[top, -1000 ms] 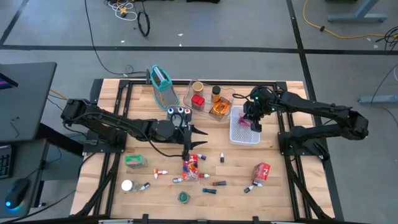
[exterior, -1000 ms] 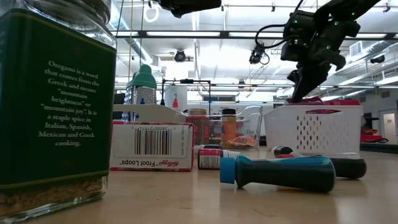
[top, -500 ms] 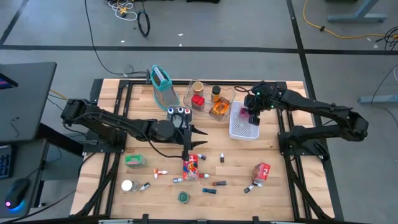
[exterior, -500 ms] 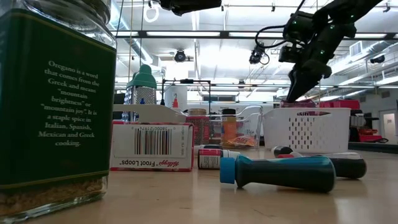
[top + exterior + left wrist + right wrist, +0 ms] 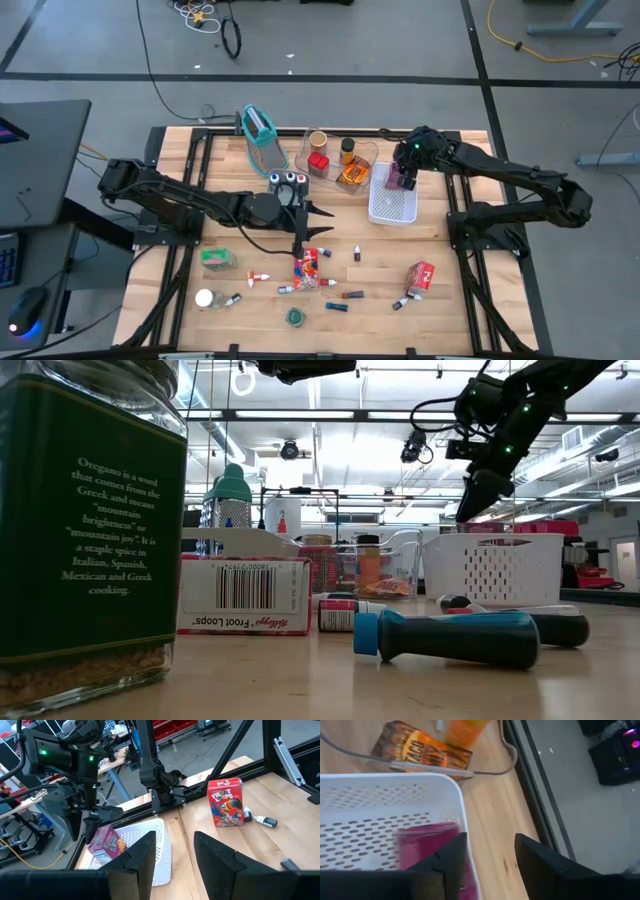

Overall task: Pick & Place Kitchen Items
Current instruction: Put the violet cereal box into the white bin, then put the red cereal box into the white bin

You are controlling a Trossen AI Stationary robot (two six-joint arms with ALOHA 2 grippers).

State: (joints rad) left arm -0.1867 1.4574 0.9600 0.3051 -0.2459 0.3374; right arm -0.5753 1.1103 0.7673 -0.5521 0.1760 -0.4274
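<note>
On the wooden table above grey floor, the right gripper has risen, jaws parted, pink packet dropped in the white basket; left gripper hovers, fingers apart.

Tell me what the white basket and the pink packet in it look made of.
Basket: looks like rigid white plastic, matte; its walls and floor are moulded with rows of small slots. Pink packet: probably glossy printed film or thin card; it catches light, but which of the two I can't tell.
</note>
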